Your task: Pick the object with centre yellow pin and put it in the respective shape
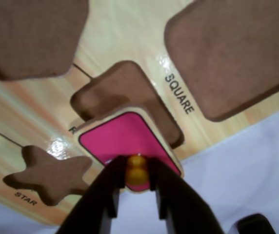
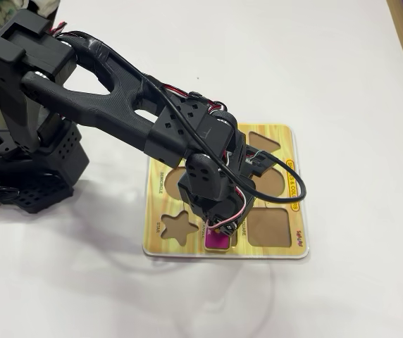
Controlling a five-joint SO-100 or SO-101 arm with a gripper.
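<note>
Gripping the yellow knob [image 1: 136,169] between its two black fingers [image 1: 111,187], the gripper [image 1: 135,181] holds the magenta rectangular piece [image 1: 128,140] by its centre, jaws nearly closed around the pin. In the wrist view the piece sits directly ahead of the fingertips, tilted and partly overlapping the rectangular cutout [image 1: 115,87] beyond it. The star cutout [image 1: 49,173] lies to the gripper's left, the SQUARE cutout [image 1: 229,53] farther ahead to its right, on the yellow puzzle board [image 2: 293,151].
</note>
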